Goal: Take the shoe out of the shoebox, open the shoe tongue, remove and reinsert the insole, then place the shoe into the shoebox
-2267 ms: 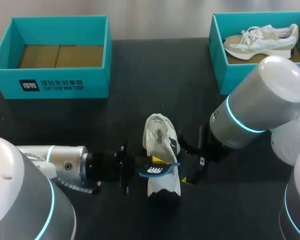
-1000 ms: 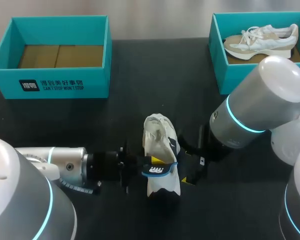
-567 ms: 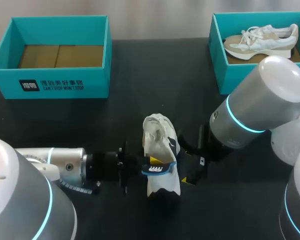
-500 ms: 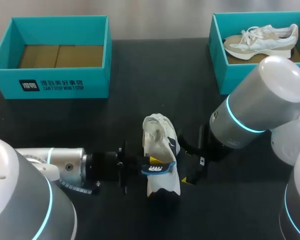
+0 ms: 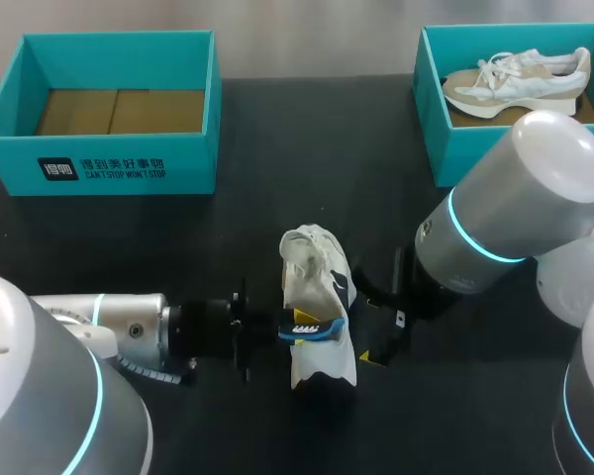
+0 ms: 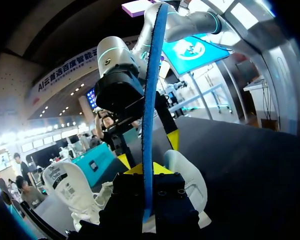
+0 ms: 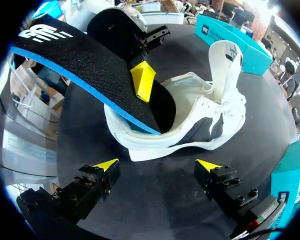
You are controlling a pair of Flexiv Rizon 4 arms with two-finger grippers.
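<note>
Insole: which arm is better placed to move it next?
Left. The left gripper is shut on the insole, whose other end sits inside the shoe. The right gripper is open beside the shoe, touching nothing.

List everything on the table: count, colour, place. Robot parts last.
teal cardboard shoebox: one, teal, far left, no shoe inside.
second teal shoebox: one, teal, far right, holds a sneaker.
beige and white laced sneaker: one, inside the right box.
white fabric shoe: one, mid-table, between the arms.
black insole with blue edge: one, one end in the white shoe's opening.
black table: one, under everything.
left arm: one, silver, jaws shut on the insole.
right arm: one, silver, jaws open beside the white shoe, apart from it.
</note>
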